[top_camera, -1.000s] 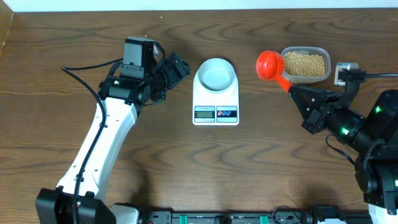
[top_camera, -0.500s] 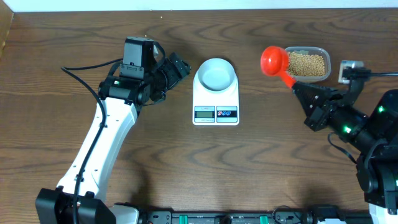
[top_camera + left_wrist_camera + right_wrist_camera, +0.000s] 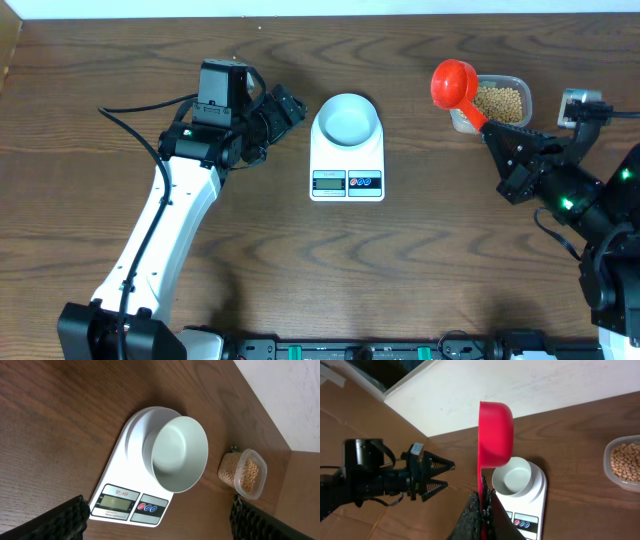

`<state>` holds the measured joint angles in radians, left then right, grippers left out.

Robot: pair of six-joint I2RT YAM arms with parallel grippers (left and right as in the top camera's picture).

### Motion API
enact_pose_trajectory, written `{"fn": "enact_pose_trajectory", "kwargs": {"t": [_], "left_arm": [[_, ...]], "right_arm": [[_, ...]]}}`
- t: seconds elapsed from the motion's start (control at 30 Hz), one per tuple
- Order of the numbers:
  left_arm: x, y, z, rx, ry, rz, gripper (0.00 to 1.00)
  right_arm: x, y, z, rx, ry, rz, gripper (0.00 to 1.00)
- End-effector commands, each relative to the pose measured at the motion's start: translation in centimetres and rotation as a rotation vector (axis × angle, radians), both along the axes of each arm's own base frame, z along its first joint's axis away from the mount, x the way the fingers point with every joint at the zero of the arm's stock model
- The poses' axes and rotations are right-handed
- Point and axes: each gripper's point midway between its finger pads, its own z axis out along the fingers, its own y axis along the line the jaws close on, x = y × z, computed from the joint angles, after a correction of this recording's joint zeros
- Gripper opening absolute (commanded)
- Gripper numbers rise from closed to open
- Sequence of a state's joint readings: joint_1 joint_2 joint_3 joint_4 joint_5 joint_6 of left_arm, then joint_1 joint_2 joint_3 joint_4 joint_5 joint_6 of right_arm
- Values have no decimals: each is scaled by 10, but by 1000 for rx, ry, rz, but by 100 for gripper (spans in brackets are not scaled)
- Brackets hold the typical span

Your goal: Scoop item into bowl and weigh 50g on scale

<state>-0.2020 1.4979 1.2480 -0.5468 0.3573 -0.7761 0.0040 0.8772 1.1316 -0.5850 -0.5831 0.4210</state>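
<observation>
The pale bowl (image 3: 347,117) sits empty on the white scale (image 3: 347,182) at mid-table. Tan beans, the item (image 3: 502,102), fill a clear tub at the back right. My right gripper (image 3: 497,137) is shut on the handle of a red scoop (image 3: 453,82), whose cup hangs over the tub's left end and looks empty. The right wrist view shows the scoop (image 3: 495,435) on edge above the bowl (image 3: 512,476), with that gripper (image 3: 483,502) clamping its handle. Left of the scale, my left gripper (image 3: 286,108) stands open, facing the bowl (image 3: 180,452) and scale (image 3: 131,505).
The clear tub (image 3: 243,473) stands right of the scale by the table's back edge. A small white camera sits on the right wrist. A white wall runs along the back of the table. Cables trail from the left arm.
My right gripper has carried the red scoop right and toward the back, from beside the tub to over its left end. The left arm, bowl and scale have not moved.
</observation>
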Motion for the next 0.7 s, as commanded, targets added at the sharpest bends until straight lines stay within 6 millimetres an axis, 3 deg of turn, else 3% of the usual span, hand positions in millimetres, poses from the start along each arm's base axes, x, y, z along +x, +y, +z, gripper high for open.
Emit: {"fn": "enact_pose_trajectory", "kwargs": {"t": [0.0, 0.33, 0.67], "left_arm": [[3, 0, 6, 13, -25, -15, 92], [3, 0, 6, 13, -25, -15, 92], [3, 0, 6, 13, -25, -15, 92]], "right_arm": [[4, -5, 6, 2, -7, -25, 1], [4, -5, -3, -25, 13, -15, 1], [8, -5, -23, -61, 80, 1, 1]]}}
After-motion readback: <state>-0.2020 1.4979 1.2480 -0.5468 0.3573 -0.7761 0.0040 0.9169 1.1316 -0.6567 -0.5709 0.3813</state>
